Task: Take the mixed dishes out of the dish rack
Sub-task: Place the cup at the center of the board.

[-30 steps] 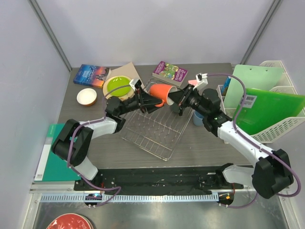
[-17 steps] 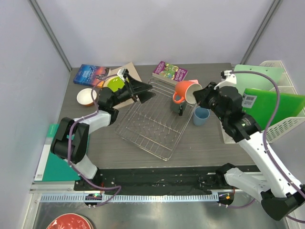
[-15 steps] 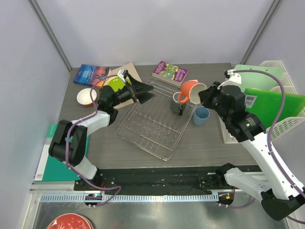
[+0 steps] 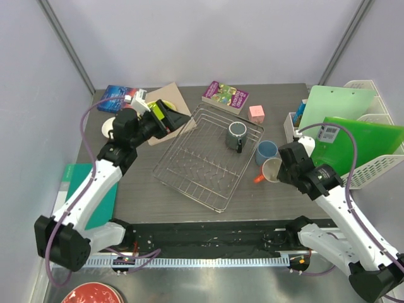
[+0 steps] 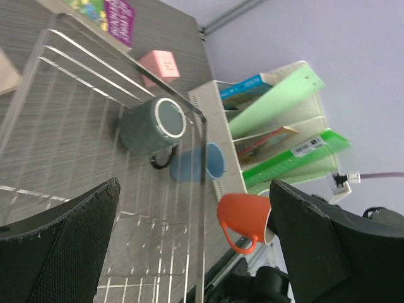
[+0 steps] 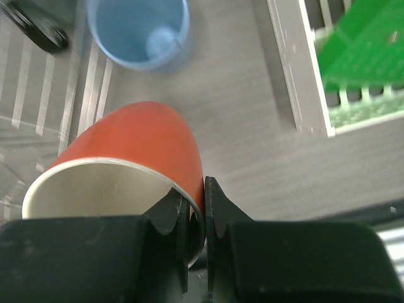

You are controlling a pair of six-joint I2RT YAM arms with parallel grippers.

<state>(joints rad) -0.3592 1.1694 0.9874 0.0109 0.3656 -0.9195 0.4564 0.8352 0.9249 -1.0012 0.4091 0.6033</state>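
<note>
The silver wire dish rack [image 4: 202, 165] lies mid-table with the dark grey mug [image 4: 237, 134] standing in its far right corner. The light blue mug [image 4: 266, 151] stands on the table just right of the rack. My right gripper [image 4: 281, 168] is shut on the rim of the orange mug [image 4: 270, 171], holding it tilted beside the blue mug, low over the table; the right wrist view shows the pinch [image 6: 196, 196]. My left gripper [image 4: 178, 120] is open and empty above the rack's far left corner. It covers the lime green plate on the beige plate [image 4: 169, 96]. The small white bowl [image 4: 107, 129] shows beside the left arm.
Two books [image 4: 226, 96] [image 4: 115, 98] and a pink cube [image 4: 256, 113] lie at the back. A white basket [image 4: 372, 165] with green folders stands on the right. A teal book [image 4: 74, 180] lies at the left edge. The red bowl [image 4: 91, 294] sits below the table front.
My right arm has carried the orange mug from over the rack's far edge to the right and down beside the blue mug. My left arm has drawn back to the left, gripper open.
</note>
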